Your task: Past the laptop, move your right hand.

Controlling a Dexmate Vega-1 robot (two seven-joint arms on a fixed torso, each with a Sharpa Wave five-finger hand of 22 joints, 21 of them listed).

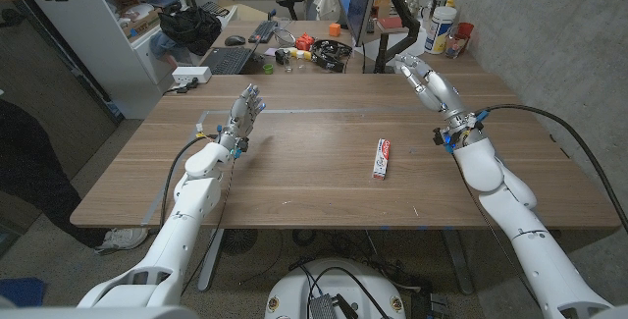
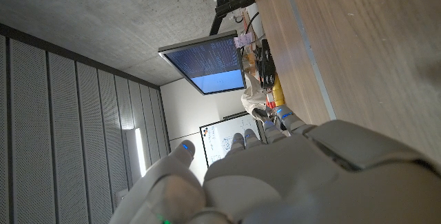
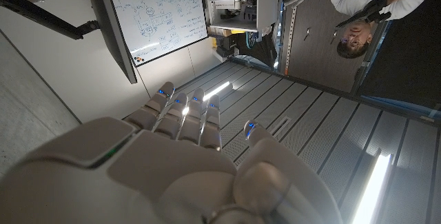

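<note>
Both arms reach in from my near edge — I have the right hand (image 1: 424, 76) lifted at the table's (image 1: 314, 177) far right, fingers apart, holding nothing. Left hand (image 1: 246, 111) idles, equally empty. Toothpaste (image 1: 382, 157) lies between. I see no laptop on the table to pass.

Your right wrist view cuts off the person (image 3: 358, 17) at the picture's edge. The print on the toothpaste box (image 1: 381, 158) is too small to read. Items on the far desk (image 1: 304, 49) are clear enough to identify.
</note>
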